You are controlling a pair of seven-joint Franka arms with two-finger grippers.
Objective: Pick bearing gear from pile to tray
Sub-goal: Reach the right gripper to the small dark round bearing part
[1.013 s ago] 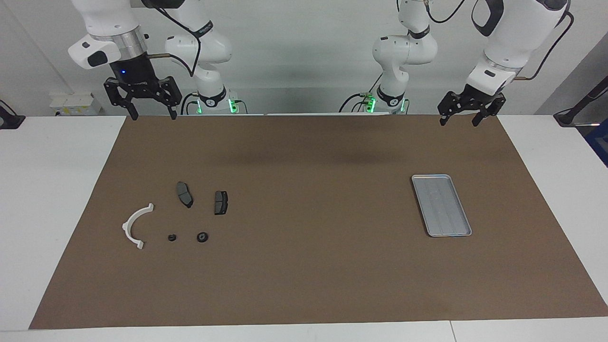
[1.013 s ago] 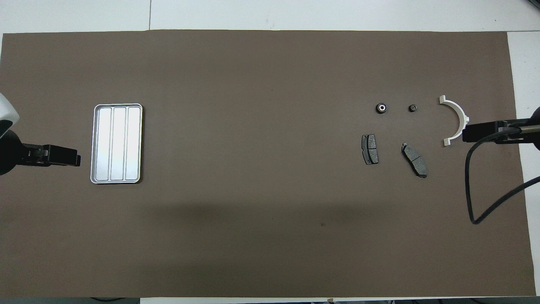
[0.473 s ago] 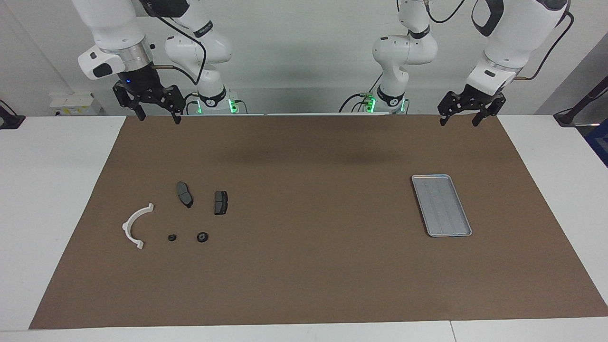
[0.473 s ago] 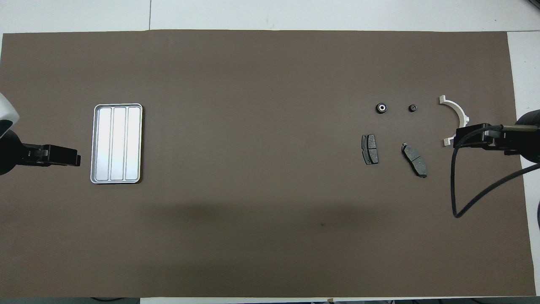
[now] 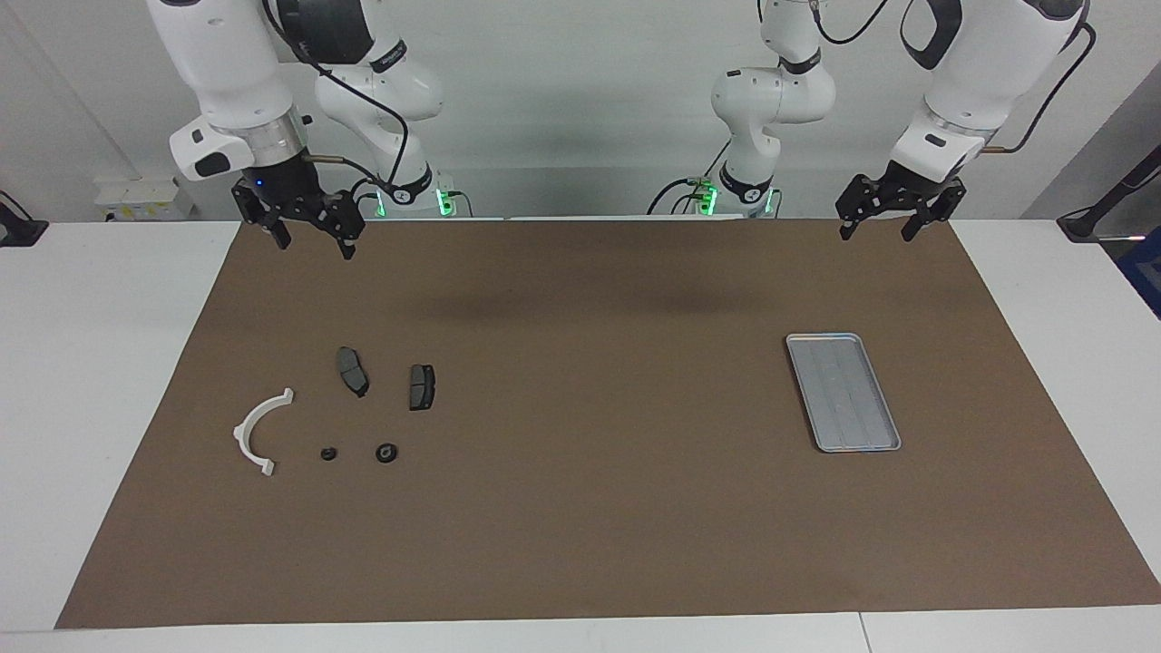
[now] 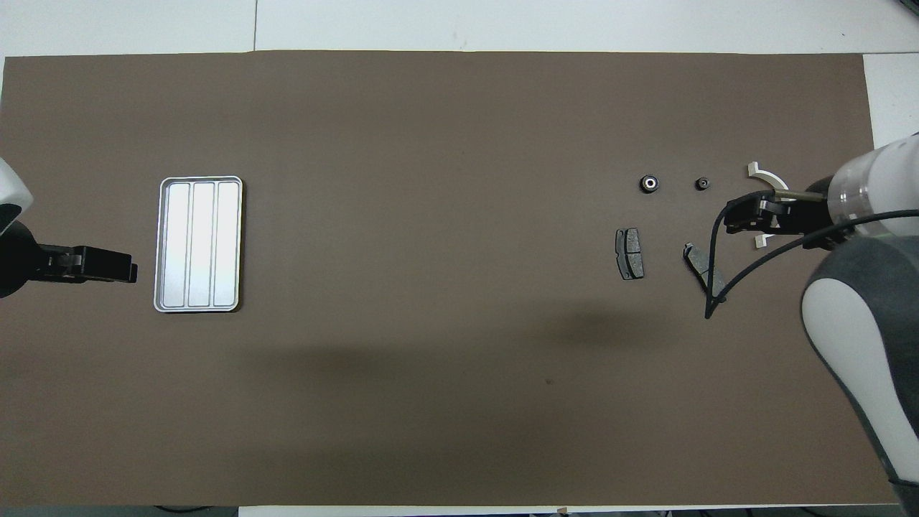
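Both tools were released and empty: right tool raised over the brown-matted surface near the pile, left tool waiting.

Small black round bearing gears lay well apart from the ridged silver-grey metal tray.

Risk: the tiny gear could slip sideways under misaligned fingers, or the neighbouring dark grey brake pad be taken instead.

A loose pile of small parts is laid flat at the right arm's end: a white curved plastic arc, two dark grey brake pads, two tiny black round gears. A shallow ridged silver-grey metal tray is seen well apart, empty.
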